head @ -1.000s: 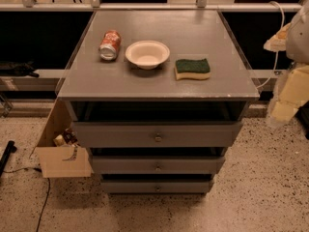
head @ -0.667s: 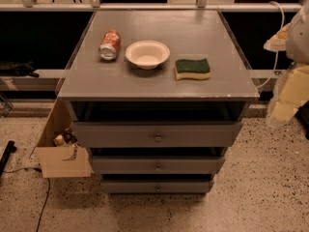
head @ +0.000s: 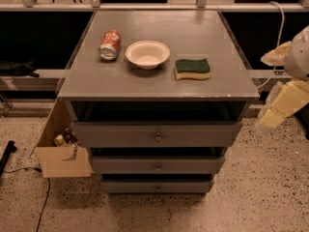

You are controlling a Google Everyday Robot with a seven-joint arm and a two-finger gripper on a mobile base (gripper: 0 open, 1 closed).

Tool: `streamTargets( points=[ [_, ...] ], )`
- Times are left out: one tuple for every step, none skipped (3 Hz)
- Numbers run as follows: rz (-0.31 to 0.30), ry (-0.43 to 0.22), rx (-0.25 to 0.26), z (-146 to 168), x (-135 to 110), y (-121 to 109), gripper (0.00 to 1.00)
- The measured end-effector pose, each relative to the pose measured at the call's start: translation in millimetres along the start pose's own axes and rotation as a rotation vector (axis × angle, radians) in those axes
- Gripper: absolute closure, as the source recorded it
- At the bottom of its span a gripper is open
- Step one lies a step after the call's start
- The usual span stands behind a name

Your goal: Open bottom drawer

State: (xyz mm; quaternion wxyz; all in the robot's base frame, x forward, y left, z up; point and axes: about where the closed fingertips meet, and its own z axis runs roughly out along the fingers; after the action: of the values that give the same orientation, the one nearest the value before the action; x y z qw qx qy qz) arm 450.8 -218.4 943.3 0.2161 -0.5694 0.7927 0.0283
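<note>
The bottom drawer (head: 130, 185) is the lowest and narrowest of three grey drawer fronts under a grey table. Its small round metal knob (head: 157, 188) sits at its centre. Its front sits set back beneath the middle drawer (head: 125, 165) and the widest top drawer (head: 116, 135). My gripper (head: 282, 108) is a cream-coloured piece at the right edge of the view. It hangs beside the table's right side at about tabletop height, well above and to the right of the bottom drawer, touching nothing.
On the grey tabletop (head: 212, 33) lie a red soda can (head: 110, 44) on its side, a white bowl (head: 147, 53) and a green-and-yellow sponge (head: 192, 68). An open cardboard box (head: 63, 159) stands on the speckled floor left of the drawers. A black cable (head: 46, 202) runs along the floor.
</note>
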Motion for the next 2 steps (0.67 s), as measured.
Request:
streamTargets(
  points=[
    [0.151,-0.144,-0.033,39.7,13.1,10.5,0.00],
    [0.281,-0.237,-0.107,86.4,22.2,42.7,0.00]
  ],
)
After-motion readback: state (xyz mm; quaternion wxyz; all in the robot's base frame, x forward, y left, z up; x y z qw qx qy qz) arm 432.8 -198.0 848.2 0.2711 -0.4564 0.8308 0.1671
